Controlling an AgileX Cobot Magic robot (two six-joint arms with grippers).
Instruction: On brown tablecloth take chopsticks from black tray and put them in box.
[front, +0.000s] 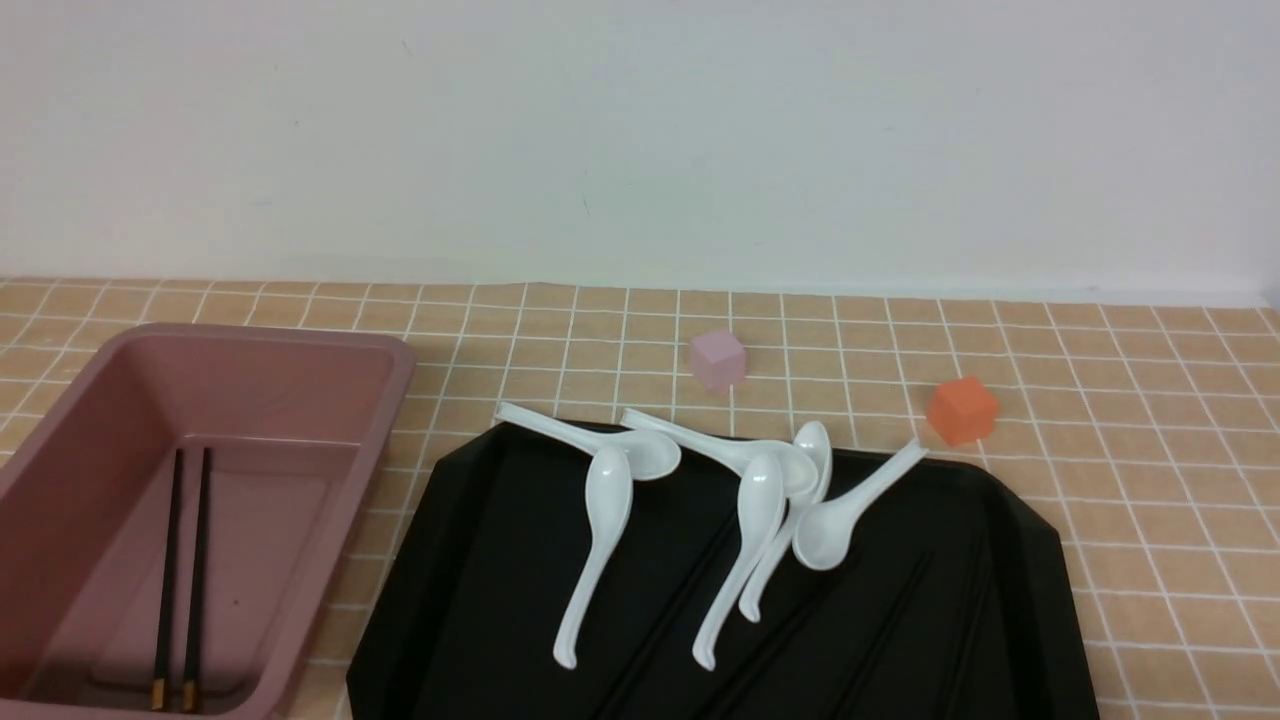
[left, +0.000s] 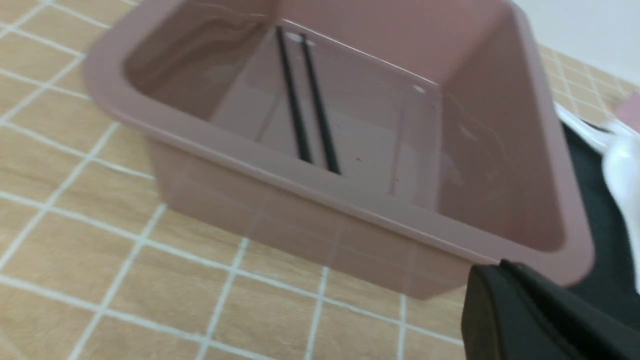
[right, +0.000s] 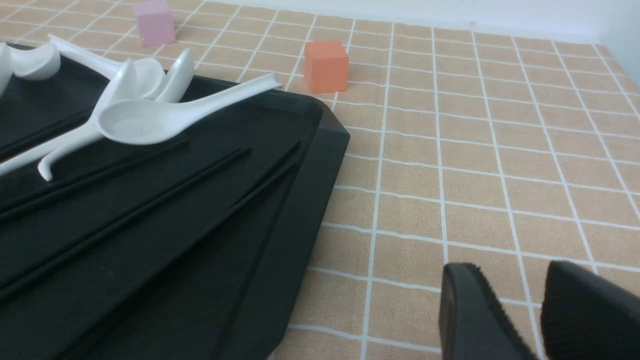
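With two chopsticks (front: 198, 580) in the mauve box (front: 345, 520) and others in the black tray (front: 1030, 600), the left claw (left: 505, 265) being closed and the right (right: 505, 270) parted, each remaining stick is best gripped mid-length, clear of the spoons (front: 760, 500).

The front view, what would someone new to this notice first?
The eye would likely go first to the white soup spoons, bright and loosely strewn across the far part of the glossy black tray. Next comes the deep dusty-pink box to the tray's left, with two dark chopsticks side by side on its floor. An orange cube also pops, just beyond the tray's far right corner.
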